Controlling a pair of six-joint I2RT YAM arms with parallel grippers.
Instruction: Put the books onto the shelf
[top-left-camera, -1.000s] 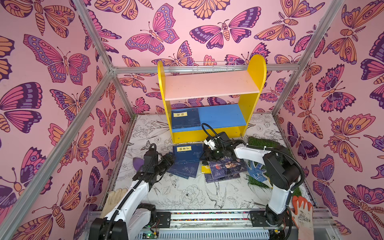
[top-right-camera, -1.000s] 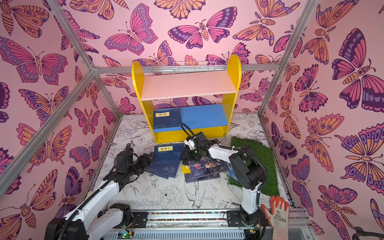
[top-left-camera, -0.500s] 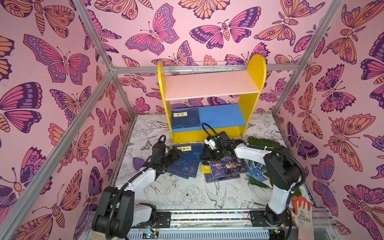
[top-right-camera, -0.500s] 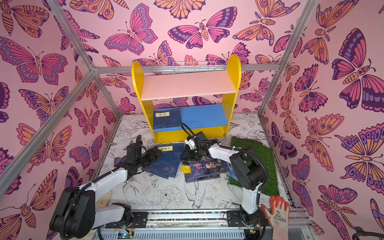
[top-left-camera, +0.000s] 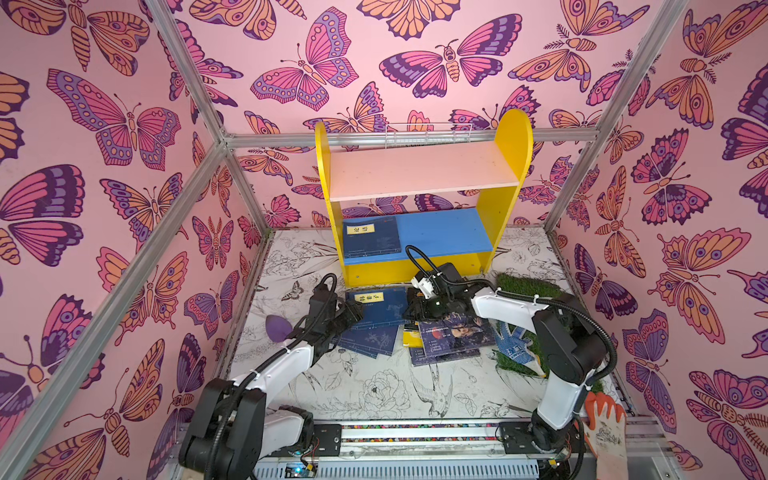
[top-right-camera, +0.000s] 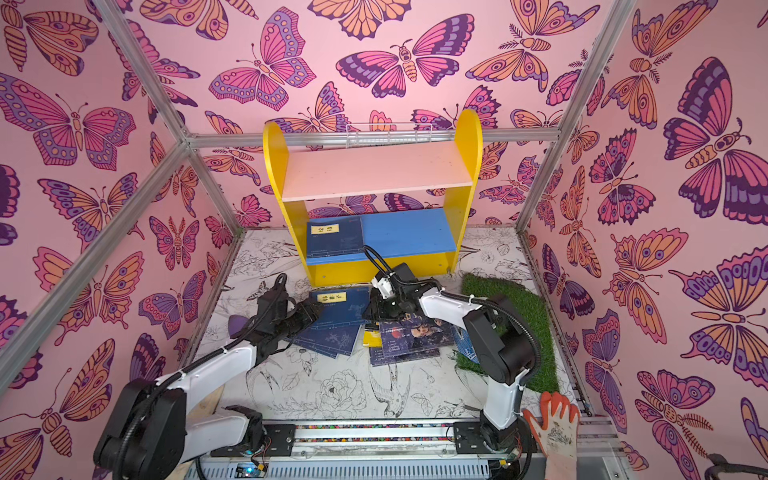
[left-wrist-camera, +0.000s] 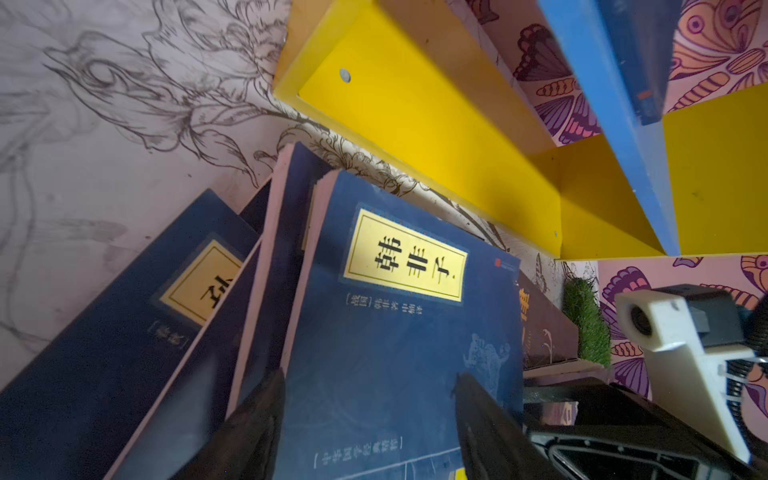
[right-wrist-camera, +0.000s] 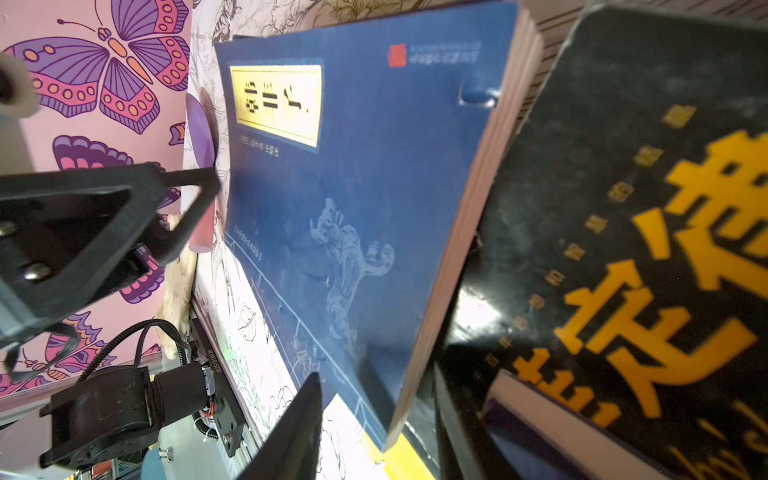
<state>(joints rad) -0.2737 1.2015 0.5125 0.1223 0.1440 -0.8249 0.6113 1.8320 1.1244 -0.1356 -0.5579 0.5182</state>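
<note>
My left gripper hangs over the left edge of the top navy paperback with the yellow title label. Its fingers are well apart and hold nothing. My right gripper straddles that book's right page edge with the jaws part-way open; I cannot tell whether the pads actually bite.

The book lies on the floor pile just in front of the small yellow-sided shelf, its right edge tipped up against a glossy black paperback with orange characters. Another navy paperback lies flat on the left of the shelf's blue lower board.

To do this well, I judge the right side should hold that edge up. My left fingers can then slide one under and one over the top book alone, close firmly, and carry it level onto the bare blue board.

In both top views my right fingertips hide beneath the wrist. I cannot count how many navy books lie stacked underneath.
</note>
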